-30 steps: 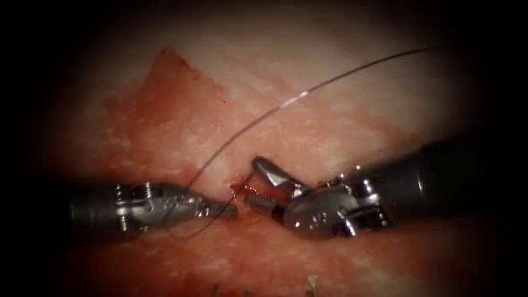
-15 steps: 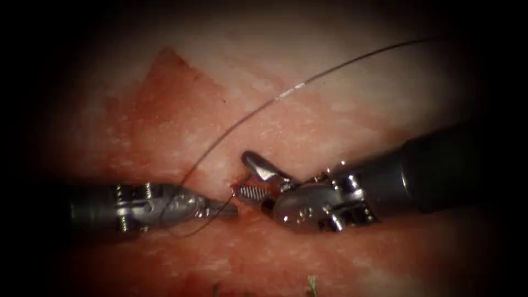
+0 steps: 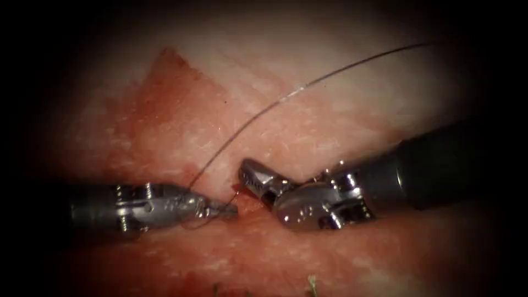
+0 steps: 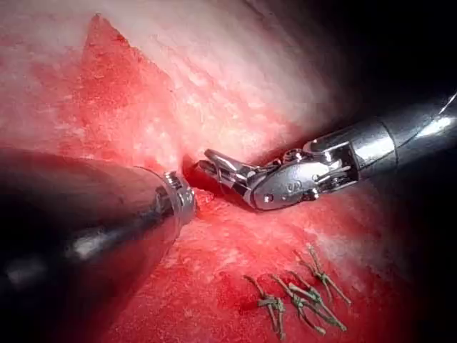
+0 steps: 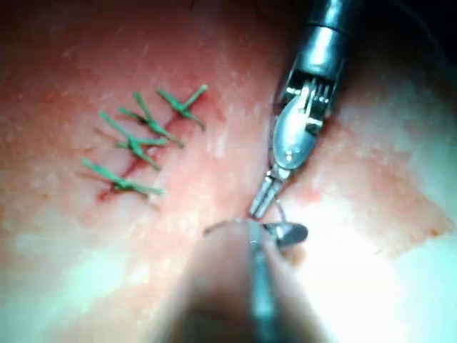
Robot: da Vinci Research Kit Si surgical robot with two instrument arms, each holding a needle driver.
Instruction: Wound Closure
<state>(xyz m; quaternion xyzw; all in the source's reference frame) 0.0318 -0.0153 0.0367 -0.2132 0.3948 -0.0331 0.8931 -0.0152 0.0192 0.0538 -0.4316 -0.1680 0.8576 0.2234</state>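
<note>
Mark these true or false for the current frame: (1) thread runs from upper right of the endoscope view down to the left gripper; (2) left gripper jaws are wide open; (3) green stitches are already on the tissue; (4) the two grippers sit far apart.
1. True. The thread comes down from the upper right and loops around the left gripper.
2. False. The left gripper's jaws are shut; I cannot tell whether they pinch the thread.
3. True. Several green stitches lie on the tissue.
4. False. The right gripper sits close to the left gripper, and their tips nearly meet.
</note>
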